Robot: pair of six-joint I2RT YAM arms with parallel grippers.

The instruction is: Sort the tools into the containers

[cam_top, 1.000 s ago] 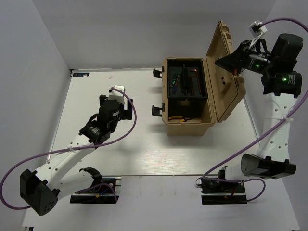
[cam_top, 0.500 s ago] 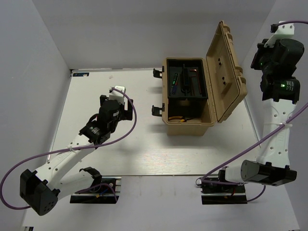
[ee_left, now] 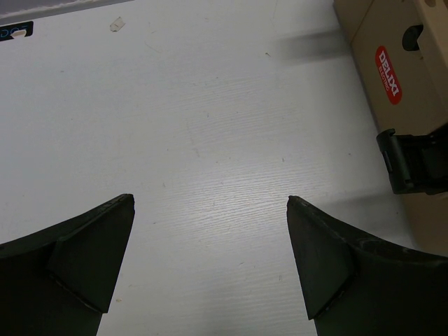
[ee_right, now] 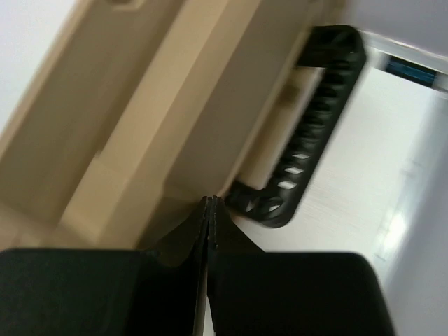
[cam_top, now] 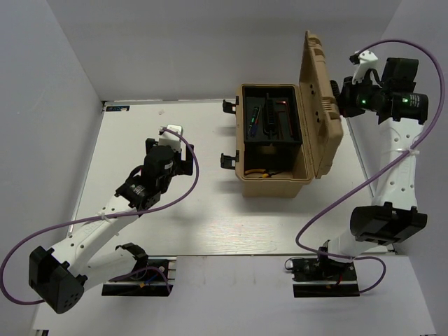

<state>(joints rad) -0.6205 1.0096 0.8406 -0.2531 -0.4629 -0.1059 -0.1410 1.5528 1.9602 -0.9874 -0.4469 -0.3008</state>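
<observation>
The tan toolbox [cam_top: 274, 178] stands open at the table's back right. Its black tray [cam_top: 271, 142] holds a green/black-handled screwdriver [cam_top: 253, 119], a blue/red-handled screwdriver [cam_top: 271, 115] and dark tools that I cannot tell apart. Yellow-handled pliers [cam_top: 260, 172] lie in the box below the tray. My right gripper [cam_top: 337, 94] is shut and empty, its tips [ee_right: 210, 204] against the outside of the raised lid [cam_top: 318, 105], beside the black carry handle [ee_right: 308, 140]. My left gripper [cam_top: 170, 150] is open and empty above bare table [ee_left: 210, 210], left of the box.
The toolbox's side with a red label [ee_left: 387, 73] and a black latch [ee_left: 416, 161] is at the right in the left wrist view. A second latch [cam_top: 229, 106] sticks out on the box's left side. White walls enclose the table.
My right arm has come down behind the lid. The lid has tipped from leaning back to more upright. The left arm has not moved.
</observation>
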